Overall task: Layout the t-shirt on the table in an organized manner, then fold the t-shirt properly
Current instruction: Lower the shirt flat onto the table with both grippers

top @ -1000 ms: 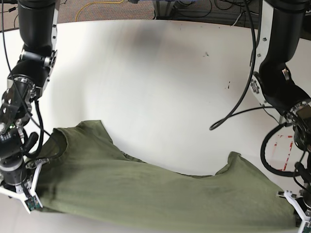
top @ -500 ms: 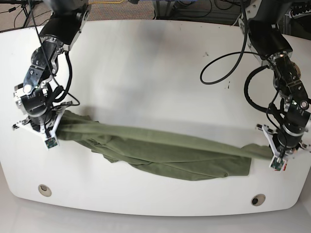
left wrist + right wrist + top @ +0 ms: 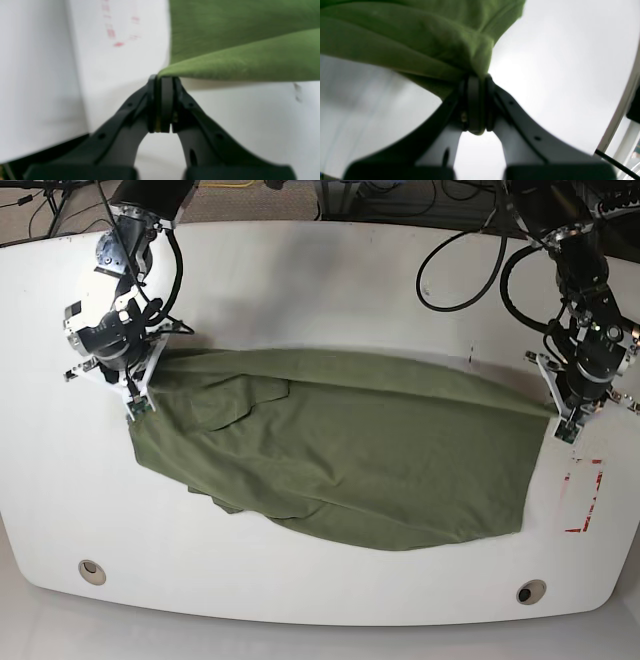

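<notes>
Left gripper (image 3: 163,82): we see it clamped on a corner of the t-shirt (image 3: 340,445) | Right gripper (image 3: 476,80): clamped on a bunched edge of it | T-shirt: spread across the table (image 3: 320,290) middle, lower hem rumpled toward the near edge, beside the red tape rectangle (image 3: 582,498)

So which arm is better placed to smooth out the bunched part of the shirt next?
Right, probably. The folds bunch beside the right gripper, while the shirt lies flatter toward the left gripper. Both are shut on the far edge, so it must let go first.
</notes>
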